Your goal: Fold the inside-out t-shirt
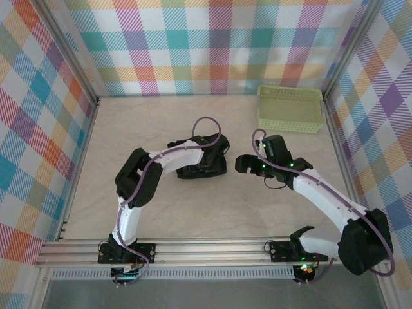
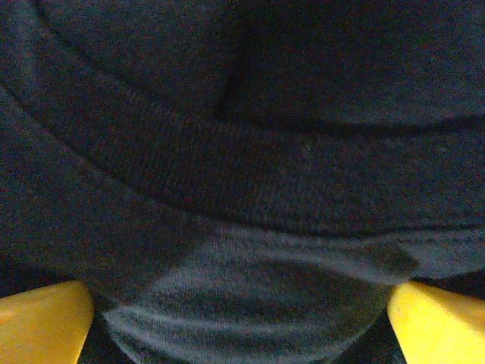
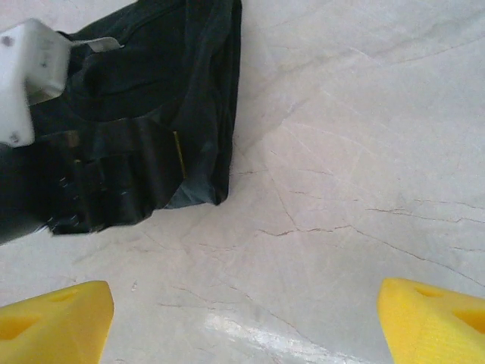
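The inside-out t-shirt point(image 1: 201, 170) lies as a small black folded bundle in the middle of the table. My left gripper point(image 1: 212, 148) hangs low over its top, open. In the left wrist view the yellow fingertips point(image 2: 42, 322) stand wide apart, and between and beyond them lies dark fabric point(image 2: 242, 189) with a ribbed hem band. My right gripper point(image 1: 244, 165) is just right of the bundle, open. Its yellow fingertips point(image 3: 436, 318) frame bare table, and the shirt's corner point(image 3: 151, 129) lies up and to the left, apart from them.
A pale green basket point(image 1: 290, 122) stands at the back right by the wall. Checked walls close in the table point(image 1: 193, 212) on three sides. A white part of the left arm point(image 3: 26, 76) shows over the shirt in the right wrist view.
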### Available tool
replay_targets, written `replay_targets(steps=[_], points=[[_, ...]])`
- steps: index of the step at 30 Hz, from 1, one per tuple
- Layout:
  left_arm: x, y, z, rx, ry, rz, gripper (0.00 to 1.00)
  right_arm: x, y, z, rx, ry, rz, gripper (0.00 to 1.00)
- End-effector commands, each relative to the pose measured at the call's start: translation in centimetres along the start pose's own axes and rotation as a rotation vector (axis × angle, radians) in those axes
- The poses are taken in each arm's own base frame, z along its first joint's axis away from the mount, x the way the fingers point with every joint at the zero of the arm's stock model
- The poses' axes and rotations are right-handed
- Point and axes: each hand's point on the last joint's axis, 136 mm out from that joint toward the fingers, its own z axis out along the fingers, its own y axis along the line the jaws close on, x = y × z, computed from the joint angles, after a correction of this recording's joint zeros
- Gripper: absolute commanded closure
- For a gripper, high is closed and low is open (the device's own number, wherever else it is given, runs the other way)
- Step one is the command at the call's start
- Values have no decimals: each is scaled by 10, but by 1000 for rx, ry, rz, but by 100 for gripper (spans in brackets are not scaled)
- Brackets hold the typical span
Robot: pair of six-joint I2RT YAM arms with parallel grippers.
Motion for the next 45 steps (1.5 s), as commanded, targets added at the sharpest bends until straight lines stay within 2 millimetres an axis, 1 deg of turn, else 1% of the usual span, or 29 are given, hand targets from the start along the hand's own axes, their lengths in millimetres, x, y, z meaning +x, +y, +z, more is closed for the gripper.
replay_targets(steps=[1,5,10,13,15,16,18,19,21,22,23,25,28,29,34,36,39,41,43,45], points=[[-20,45,15,-126,23,45,0,4,-5,-8,14,-8,-9,10],[-55,101,19,-199,4,15,0,7,-7,-9,16,-11,-16,9],[-112,166,29,-268,-22,-34,0,9,-6,-7,4,-11,0,9],[-145,193,39,-287,-20,-43,0,9,-6,-9,7,-10,2,9],[-163,213,37,-347,-20,-40,0,9,-7,-11,13,-13,-3,8],[-171,222,32,-380,-29,-46,0,10,-8,-13,19,-12,-5,8],[-179,230,16,-411,-50,-69,0,10,-10,-15,29,-15,-7,8],[-181,228,7,-407,-67,-79,0,11,-10,-15,32,-16,-7,8],[-181,214,-13,-383,-107,-79,0,10,-11,-15,32,-18,-4,8],[-179,200,-20,-351,-125,-76,0,10,-10,-14,30,-17,-3,8],[-176,185,-24,-309,-133,-66,0,10,-10,-13,29,-16,0,8],[-169,149,-27,-204,-145,-56,0,10,-10,-10,26,-10,3,8],[-165,105,-14,-73,-134,-66,0,9,-9,-6,23,-4,6,8],[-166,95,-7,-42,-122,-73,1,9,-9,-6,23,-3,8,8],[-184,70,37,16,-98,-119,4,15,-10,-7,15,6,15,8],[-191,65,49,46,-88,-135,7,18,-12,-7,18,10,18,8],[-198,72,66,54,-68,-154,14,23,-14,-6,20,18,23,8],[-198,81,77,47,-39,-168,17,25,-16,-6,21,20,27,8],[-196,100,82,3,-21,-177,18,27,-16,-6,22,22,28,8],[-196,117,78,-37,-31,-177,19,26,-16,-6,22,21,26,8]])
